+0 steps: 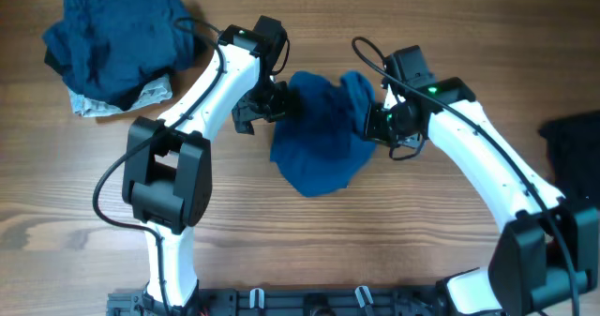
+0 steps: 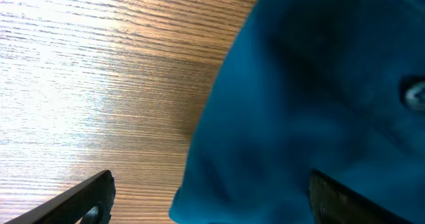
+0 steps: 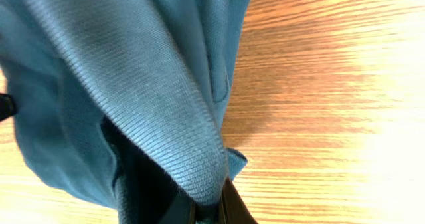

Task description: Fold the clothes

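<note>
Bench (image 1: 375, 250): light wood, grain running side to side.
Far left, back corner: dark blue heap (image 1: 112, 39), crumpled, several layers. A pale patterned piece (image 1: 89, 102) sticks out under its front-left edge.
Left arm (image 1: 211, 82): white. It rises from the front edge of the bench and bends across to the left border of the blue garment (image 1: 319, 142), passing just beside the heap.
Left jaws: released. In the wrist view the fingers (image 2: 86, 197) stand wide apart with bare wood by the left one. The garment lies behind the right one, so cloth fills about half the gap. Whether the cloth touches either pad cannot be told.
Blue garment: middle of the bench, between the two arms. The front portion lies spread on the wood with a rounded edge. The back-right corner is drawn up into a bunch at the right wrist.
Right jaws: clenched on the blue garment. In the wrist view a ribbed fold (image 3: 166, 104) funnels down between the closely set fingers, and the rest drapes to the left.
Right arm (image 1: 478, 147): white, slanting from the front-right corner in to the garment's bunched corner.
Far right edge: dark garment (image 1: 574, 142), partly cut off by the frame, well apart from the blue one.
</note>
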`<state>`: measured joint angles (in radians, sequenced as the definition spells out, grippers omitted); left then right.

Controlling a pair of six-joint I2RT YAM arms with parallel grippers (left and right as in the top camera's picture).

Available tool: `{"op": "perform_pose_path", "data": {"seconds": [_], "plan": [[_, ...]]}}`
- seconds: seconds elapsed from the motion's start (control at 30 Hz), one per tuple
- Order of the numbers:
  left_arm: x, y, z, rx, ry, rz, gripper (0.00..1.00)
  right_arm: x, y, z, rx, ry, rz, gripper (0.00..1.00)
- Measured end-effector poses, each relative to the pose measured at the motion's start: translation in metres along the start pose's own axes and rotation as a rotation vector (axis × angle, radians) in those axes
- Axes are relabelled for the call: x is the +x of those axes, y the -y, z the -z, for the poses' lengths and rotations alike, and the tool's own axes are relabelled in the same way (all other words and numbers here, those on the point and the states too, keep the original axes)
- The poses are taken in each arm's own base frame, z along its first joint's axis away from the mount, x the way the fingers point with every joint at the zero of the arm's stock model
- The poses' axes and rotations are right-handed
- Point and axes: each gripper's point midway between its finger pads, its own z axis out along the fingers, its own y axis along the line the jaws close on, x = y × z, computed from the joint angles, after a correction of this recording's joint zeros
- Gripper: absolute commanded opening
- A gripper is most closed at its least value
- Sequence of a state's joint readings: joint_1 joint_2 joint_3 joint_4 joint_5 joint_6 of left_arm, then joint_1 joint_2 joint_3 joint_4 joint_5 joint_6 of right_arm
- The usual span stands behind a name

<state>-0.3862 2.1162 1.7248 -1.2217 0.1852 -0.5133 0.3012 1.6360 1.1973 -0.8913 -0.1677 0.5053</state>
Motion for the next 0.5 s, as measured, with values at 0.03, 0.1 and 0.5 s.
{"op": "perform_pose_path", "data": {"seconds": [0.03,0.1,0.5], "plan": [[0.0,0.0,0.0,0.0,0.0,0.0,0.93,0.001,0.001,0.002,0.007,0.003,-0.003,0.04],[-0.001,0.001,0.0,0.002,0.003,-0.001,0.93,0.003,0.004,0.002,0.021,-0.004,-0.013,0.04],[-0.003,0.002,0.0,0.008,0.012,-0.003,0.93,0.032,0.007,0.0,0.042,-0.113,-0.163,0.74]]}}
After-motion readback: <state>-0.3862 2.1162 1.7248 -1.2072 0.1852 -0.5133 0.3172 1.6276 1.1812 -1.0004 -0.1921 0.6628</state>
